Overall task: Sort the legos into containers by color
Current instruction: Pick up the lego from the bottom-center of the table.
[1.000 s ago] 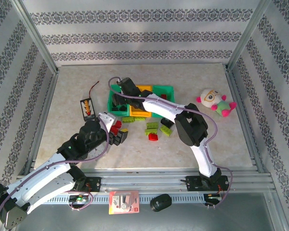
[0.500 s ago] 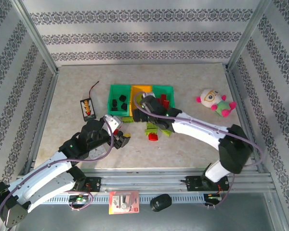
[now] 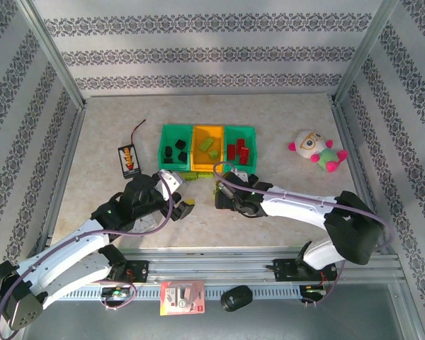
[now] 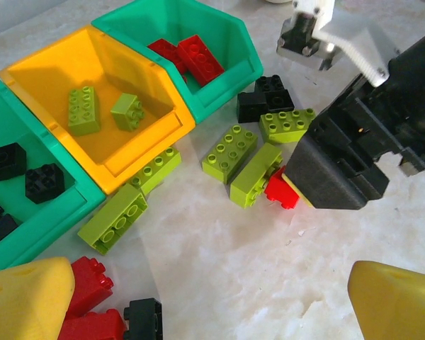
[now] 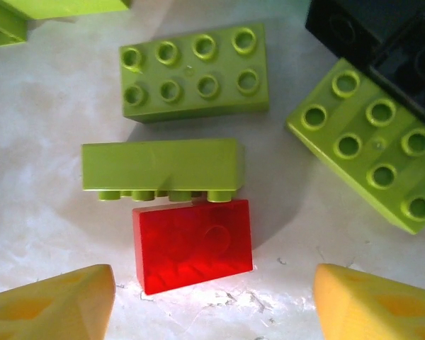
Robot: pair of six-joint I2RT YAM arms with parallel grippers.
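Three containers stand in a row: a teal bin [image 3: 174, 149] with black legos, an orange bin [image 3: 207, 146] with two lime legos [image 4: 83, 110], and a teal bin [image 3: 241, 147] with red legos. In front of them lie loose lime bricks [image 4: 230, 149] and black bricks [image 4: 265, 95]. My right gripper [image 5: 212, 304] is open low over the table, and a red brick [image 5: 193, 244] lies just ahead between its yellow fingertips [image 5: 49, 304], untouched. My left gripper [image 4: 212, 304] is open over bare table, with red bricks [image 4: 85, 283] and a black brick [image 4: 143, 319] beside its left finger.
A black battery holder with wires [image 3: 129, 159] lies left of the bins. A plush toy [image 3: 315, 150] sits at the right. In the left wrist view the right gripper's black body [image 4: 340, 166] stands close to the right. A lime brick [image 5: 161, 166] on its side touches the red brick.
My right arm swung from the left teal bin across to the loose bricks in front and came down over the red brick. The left arm shifted slightly right.
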